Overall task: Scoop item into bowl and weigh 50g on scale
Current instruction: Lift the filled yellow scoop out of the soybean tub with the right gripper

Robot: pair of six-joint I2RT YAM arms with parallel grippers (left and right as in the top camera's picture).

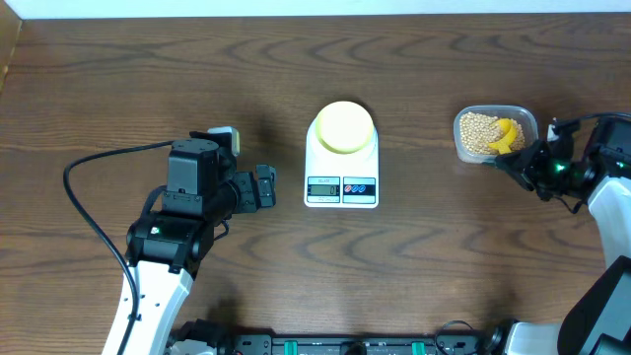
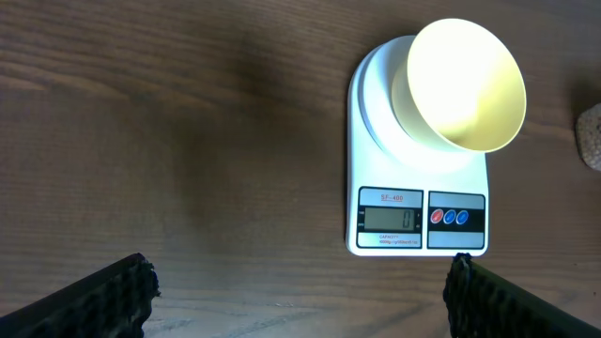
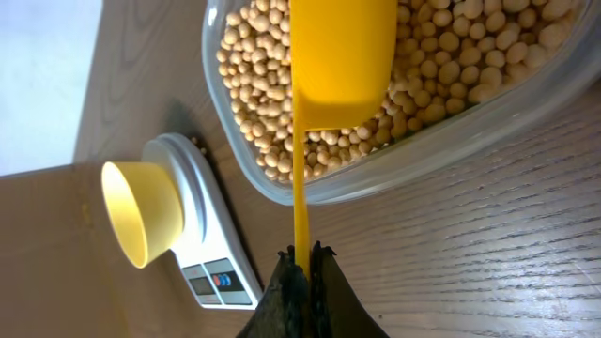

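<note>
The right gripper [image 3: 300, 261] is clenching tight on the thin handle of the yellow scoop [image 3: 343, 56], both fingers pressing the handle's end between them. The handle is running straight out from the claw to the scoop's cup, and that cup is sitting inside the clear plastic tub [image 3: 427, 150], right on the heap of beans [image 3: 254, 75]. Whether the cup is carrying any beans, I cannot tell from here. The tan beans are filling the tub's floor all around the scoop.

From overhead, the right gripper [image 1: 523, 163] is reaching in from the tub's [image 1: 528, 120] near right corner, the scoop [image 1: 506, 136] is lying across the beans [image 1: 476, 128], and the tub is standing on the wooden table [image 1: 99, 79] well to the right of the scale [image 1: 341, 170].

The pale-yellow bowl [image 1: 343, 126] is sitting upright on the scale's round platform. The wrist views are showing the bowl [image 2: 465, 84] [image 3: 141, 211] with a plain yellow inside.

The left gripper [image 1: 264, 187] is hanging just left of the scale, apart from it. Its jaws are spread wide, gripping nothing, and the left gripper [image 2: 300, 282] is looking past its dark fingertips [image 2: 113, 296] at the scale [image 2: 418, 178], whose grey display and coloured buttons are facing it.
</note>
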